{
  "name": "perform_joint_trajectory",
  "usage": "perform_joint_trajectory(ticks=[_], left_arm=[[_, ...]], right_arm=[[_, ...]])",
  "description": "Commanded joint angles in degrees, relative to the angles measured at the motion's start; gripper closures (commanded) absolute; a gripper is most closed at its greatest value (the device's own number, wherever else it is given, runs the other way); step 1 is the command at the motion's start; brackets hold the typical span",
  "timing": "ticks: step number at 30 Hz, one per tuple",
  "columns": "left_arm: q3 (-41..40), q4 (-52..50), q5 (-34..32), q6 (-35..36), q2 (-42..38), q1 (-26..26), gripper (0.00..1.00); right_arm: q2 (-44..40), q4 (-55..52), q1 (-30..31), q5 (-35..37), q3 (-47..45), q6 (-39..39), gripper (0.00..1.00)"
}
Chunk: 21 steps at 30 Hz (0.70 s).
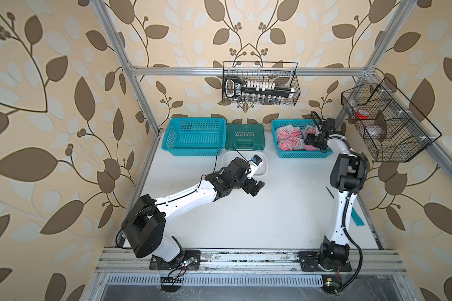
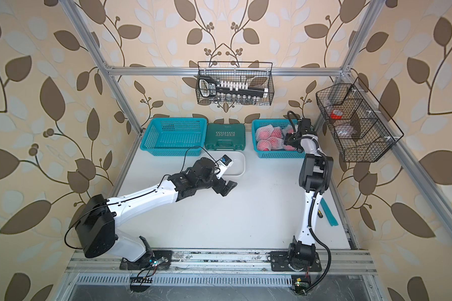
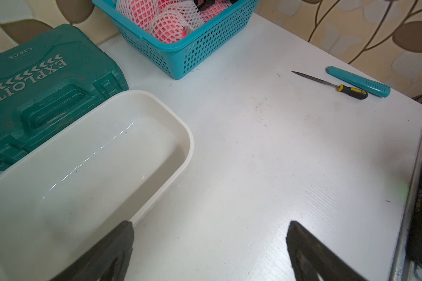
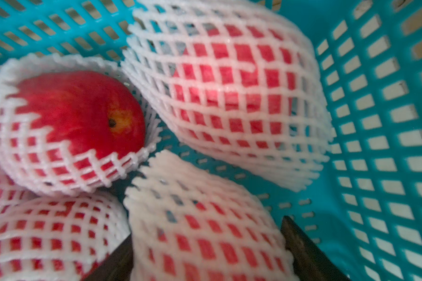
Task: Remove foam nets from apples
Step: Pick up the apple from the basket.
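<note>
The right claw [image 4: 206, 228] is down inside the teal basket [image 4: 375, 146], closed onto a netted apple [image 4: 205, 255] with a dark finger [image 4: 302, 248] pressed to the foam on each side. The basket wall rises just beside one finger, leaving a thin strip of floor. The other apples [image 4: 229, 85] crowd against the held one, all in their foam nets [image 4: 229, 150]. One net has slipped down and bares red skin.

The left claw [image 3: 210, 226] hangs wide open and holds nothing. It is above the desk [image 1: 245, 221], at the corner of the white tub [image 3: 180, 136]. A green case [image 1: 244, 136] touches the tub's far side. Open desk surface runs from this claw to the far edge, where a file [image 3: 327, 84] and a teal sheath [image 3: 358, 81] lie.
</note>
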Motion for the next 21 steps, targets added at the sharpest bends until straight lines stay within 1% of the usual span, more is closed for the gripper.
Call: perform_joint_trajectory(ticks=[1, 3, 9, 12, 21], left_arm=[[-0.8, 1.4, -1.5, 0.6, -2.3, -0.4, 0.01], [-1.0, 1.3, -1.7, 0.5, -4.2, -0.4, 0.01], [-1.2, 1.0, -1.9, 0.7, -5.4, -0.4, 0.01], [-1.2, 0.7, -2.1, 0.9, -5.8, -0.4, 0.01], [-1.6, 0.4, -2.2, 0.8, -6.8, -0.4, 0.01]], right_arm=[[-4.4, -0.1, 0.0, -1.1, -1.8, 0.9, 0.24], [-5.4, 0.3, -0.1, -1.4, -2.4, 1.1, 0.25], [-8.1, 0.0, 0.0, -2.3, -2.7, 1.8, 0.24], [-10.2, 0.0, 0.0, -4.3, -3.3, 2.6, 0.24], [-20.0, -0.1, 1.4, -7.3, -7.9, 3.6, 0.24]])
